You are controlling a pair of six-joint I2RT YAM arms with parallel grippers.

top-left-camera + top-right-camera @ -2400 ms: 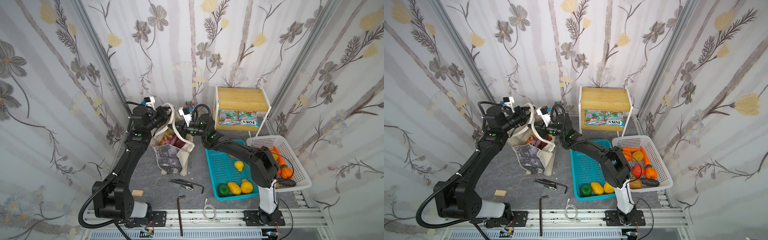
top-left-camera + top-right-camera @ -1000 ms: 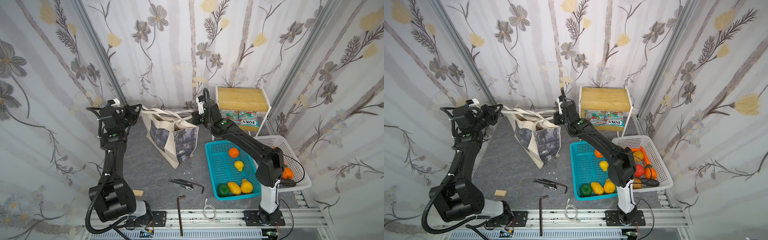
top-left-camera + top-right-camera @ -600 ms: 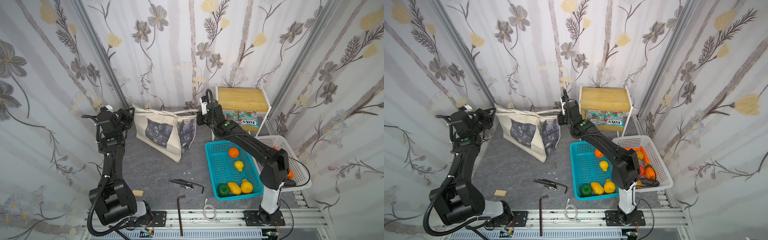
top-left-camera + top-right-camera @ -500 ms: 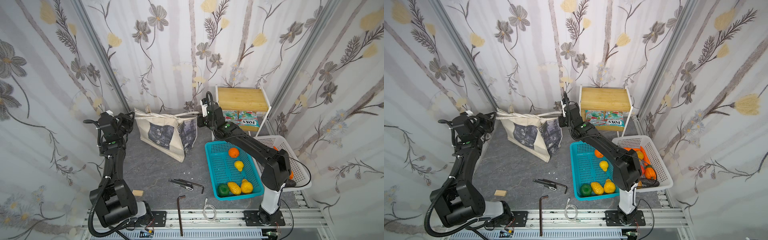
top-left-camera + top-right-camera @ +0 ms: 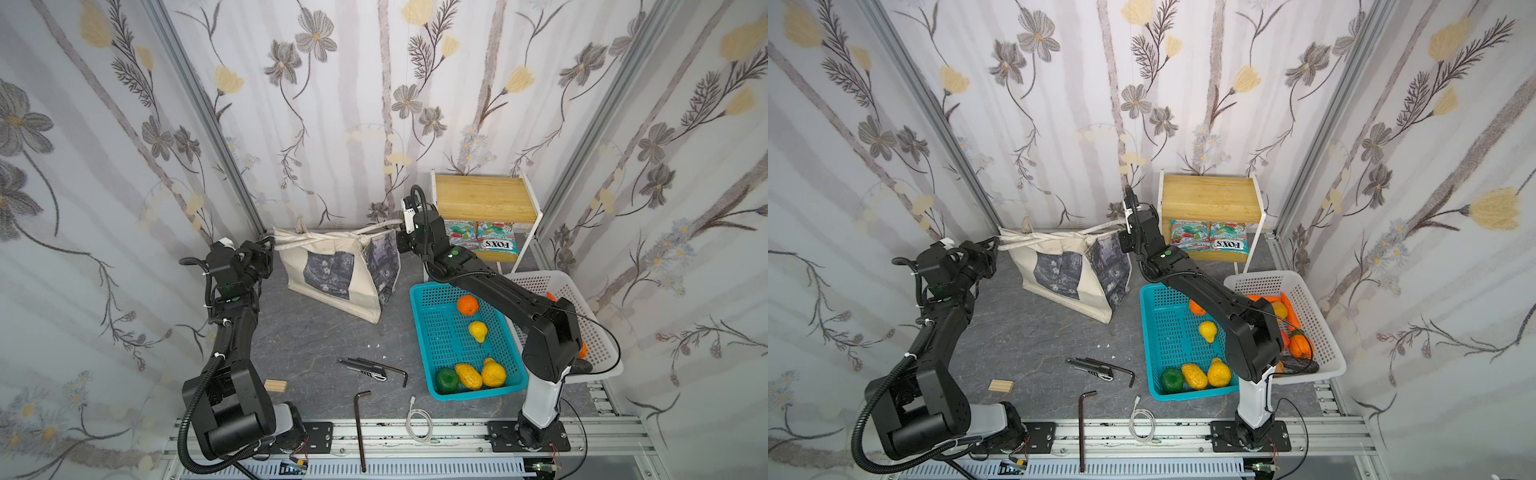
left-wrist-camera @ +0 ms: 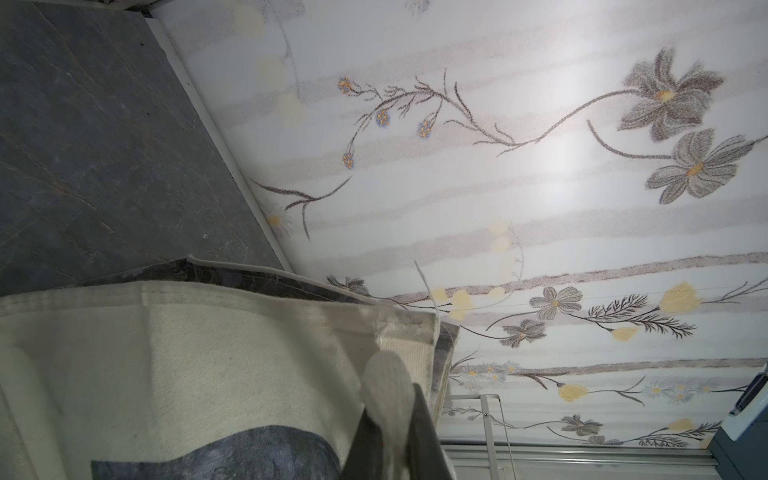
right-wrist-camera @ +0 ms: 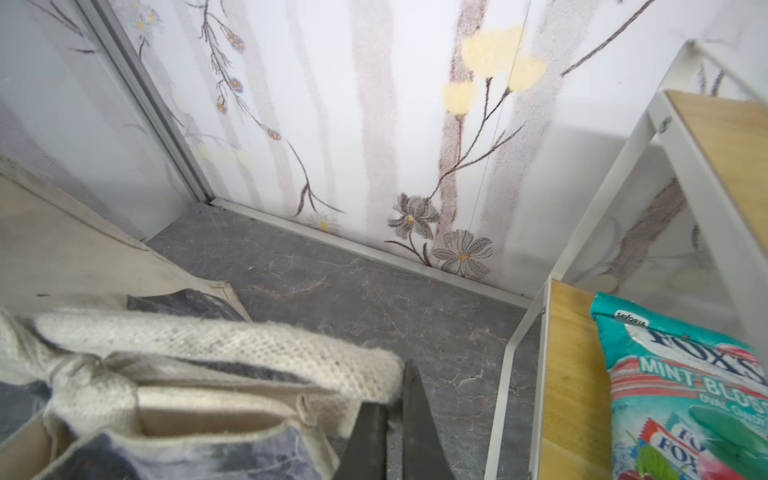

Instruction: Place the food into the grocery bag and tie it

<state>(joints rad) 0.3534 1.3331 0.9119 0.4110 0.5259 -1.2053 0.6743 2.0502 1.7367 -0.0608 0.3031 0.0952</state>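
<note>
The cream grocery bag [image 5: 332, 270] [image 5: 1059, 274] with grey prints stands at the back of the table, its mouth pulled flat. The food in it is hidden. My left gripper [image 5: 269, 246] [image 5: 994, 248] [image 6: 390, 432] is at the bag's left end, shut on a cream handle strap [image 6: 388, 382]. My right gripper [image 5: 400, 239] [image 5: 1122, 239] [image 7: 392, 419] is at the bag's right end, shut on another handle [image 7: 232, 336]. The handles run taut across the bag top, and a knot-like bunch [image 7: 83, 365] shows in the right wrist view.
A turquoise basket [image 5: 440, 332] right of the bag holds orange, yellow and green produce. Beside it is a white basket [image 5: 598, 332] with more produce. A wooden shelf [image 5: 486, 199] at the back right carries snack packets [image 5: 494, 243]. Hex keys [image 5: 359, 428], a folded tool [image 5: 365, 368], a cable [image 5: 419, 419] and a wood block [image 5: 276, 385] lie in front.
Both grippers were close together over the open bag; they have moved apart to its two ends, drawing the handles taut and the mouth flat. In the last half second little moved.
</note>
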